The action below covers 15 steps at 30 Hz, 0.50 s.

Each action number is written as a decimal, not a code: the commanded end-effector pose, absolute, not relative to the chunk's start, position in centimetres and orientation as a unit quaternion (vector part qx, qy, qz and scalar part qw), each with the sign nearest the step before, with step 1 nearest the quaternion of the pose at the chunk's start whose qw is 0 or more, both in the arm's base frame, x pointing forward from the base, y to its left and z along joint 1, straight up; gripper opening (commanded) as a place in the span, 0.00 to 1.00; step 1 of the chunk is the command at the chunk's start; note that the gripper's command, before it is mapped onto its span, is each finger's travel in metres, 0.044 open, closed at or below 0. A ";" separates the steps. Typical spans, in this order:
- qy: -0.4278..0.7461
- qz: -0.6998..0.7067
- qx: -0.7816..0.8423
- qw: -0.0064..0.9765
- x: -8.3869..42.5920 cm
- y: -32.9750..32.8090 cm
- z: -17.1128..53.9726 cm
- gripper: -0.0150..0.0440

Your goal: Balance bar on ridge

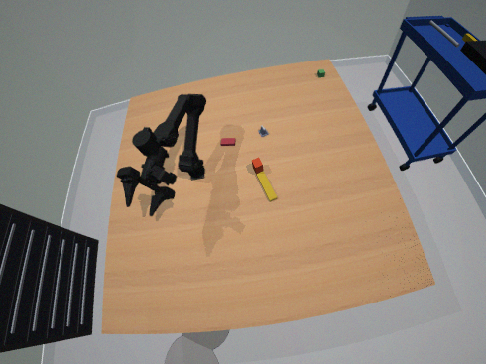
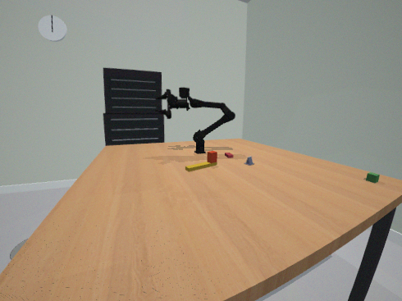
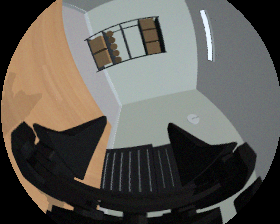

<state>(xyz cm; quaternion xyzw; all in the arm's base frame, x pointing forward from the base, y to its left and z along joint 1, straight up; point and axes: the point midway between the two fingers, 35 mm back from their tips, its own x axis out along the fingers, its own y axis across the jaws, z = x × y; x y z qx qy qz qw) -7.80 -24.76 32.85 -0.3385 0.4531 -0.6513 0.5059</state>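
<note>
So the bar (image 1: 267,185) lies flat on the counter (image 1: 298,253), one end touching the block (image 1: 257,164). The ridge (image 1: 263,132) sits apart behind them, near a flat slab (image 1: 228,142). The gripper (image 1: 144,200) hangs high, well away, jaws spread with nothing between.

A bare test room or lab: plain grey-green walls, a pale floor, and one large wooden table (image 2: 172,225) filling the middle. A round wall clock (image 2: 52,27) hangs at upper left of the exterior view, a black drawer cabinet (image 2: 132,107) stands behind, and a blue utility cart (image 1: 431,89) sits at upper right of the top view.
</note>
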 end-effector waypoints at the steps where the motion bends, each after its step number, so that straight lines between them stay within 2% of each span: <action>1: 0.452 -0.651 -0.337 0.508 -7.7 -24.8 32.8 0.89; 3: 0.445 -0.649 -0.328 0.523 -7.3 -25.2 32.6 0.80; 4: 0.439 -0.648 -0.321 0.534 -7.0 -25.4 32.5 0.79; 15: 0.385 -0.622 -0.231 0.641 -3.2 -27.8 30.9 0.79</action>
